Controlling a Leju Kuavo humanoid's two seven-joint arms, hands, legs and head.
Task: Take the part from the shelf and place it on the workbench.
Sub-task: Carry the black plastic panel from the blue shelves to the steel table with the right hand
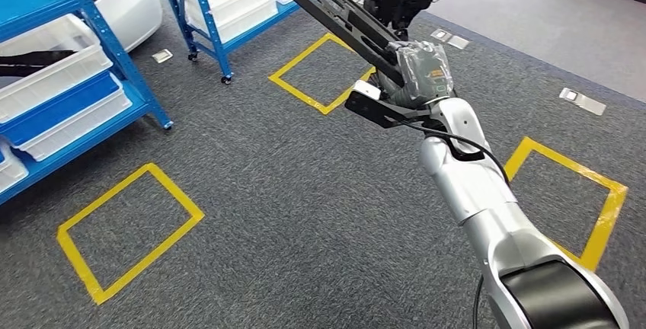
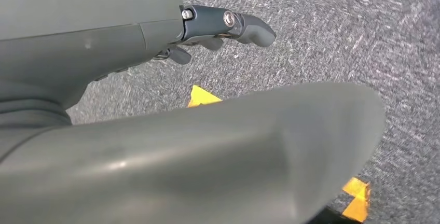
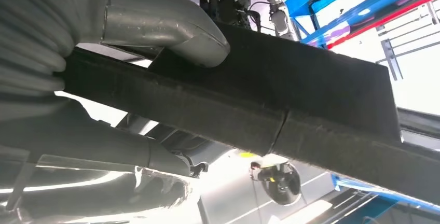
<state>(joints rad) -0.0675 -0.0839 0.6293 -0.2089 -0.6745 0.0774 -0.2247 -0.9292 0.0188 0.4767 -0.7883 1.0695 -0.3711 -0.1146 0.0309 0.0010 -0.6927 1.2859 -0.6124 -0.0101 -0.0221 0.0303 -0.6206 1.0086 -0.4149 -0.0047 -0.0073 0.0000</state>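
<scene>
The right hand [image 1: 420, 78] grips the long black part [image 1: 335, 5] near one end, the rest cantilevered toward eleven o'clock, so turning might swing it into the blue shelf [image 1: 199, 17]

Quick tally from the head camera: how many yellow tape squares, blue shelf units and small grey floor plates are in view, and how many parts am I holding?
Yellow tape squares: 3
Blue shelf units: 2
Small grey floor plates: 3
Long black part, held in right hand: 1
Total: 9
</scene>
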